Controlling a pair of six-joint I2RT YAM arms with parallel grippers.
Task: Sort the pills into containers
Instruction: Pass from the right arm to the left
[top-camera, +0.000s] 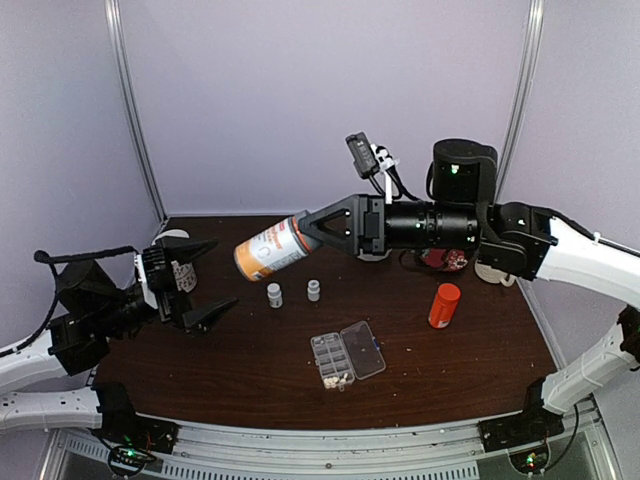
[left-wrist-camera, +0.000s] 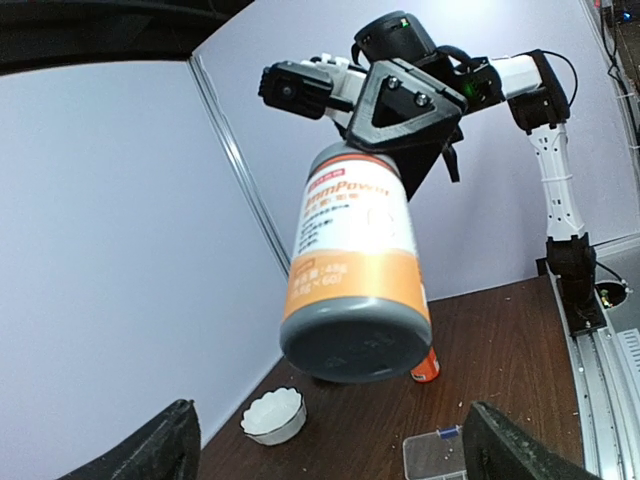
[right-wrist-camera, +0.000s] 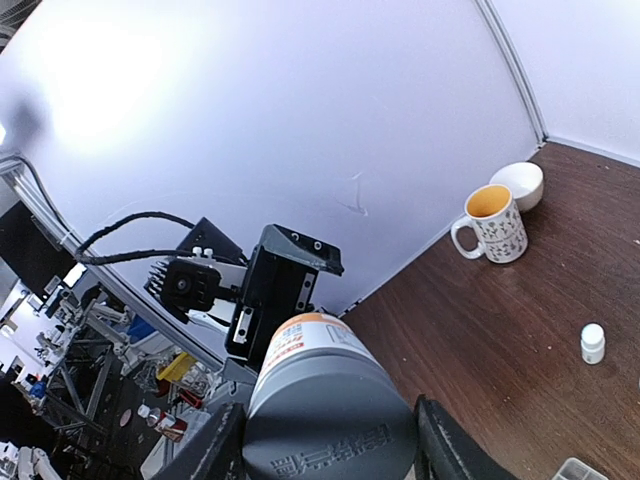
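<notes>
- Overhead, the right gripper (top-camera: 305, 230) is clamping one end of a large orange-and-white bottle (top-camera: 268, 250), holding it roughly level in the air above the table (top-camera: 250, 390), its free end pointing toward the left arm.
- The left gripper (top-camera: 215, 278) is hanging off the table's left side with its jaws spread wide and nothing between them; it is facing the bottle but staying apart from it.
- In the left wrist view, the bottle's grey end (left-wrist-camera: 355, 345) is filling the middle of the frame, with the two dark fingers (left-wrist-camera: 150, 450) sitting at the bottom corners.
- The organiser box (top-camera: 322, 345) is lying flat on the table near the front edge, its clear lid (top-camera: 363, 349) folded open to the right.
- The pills (top-camera: 335, 379) are showing as a pale cluster in the cells at the box's near end.
- Two tiny white bottles (top-camera: 274, 295) are standing upright side by side just beyond the box, below the raised bottle.
- A small orange bottle (top-camera: 444, 305) is standing upright to the right, well apart from the box.
- A mug (right-wrist-camera: 495, 225) and a white bowl (right-wrist-camera: 520, 183) are sitting together by the back wall.
</notes>
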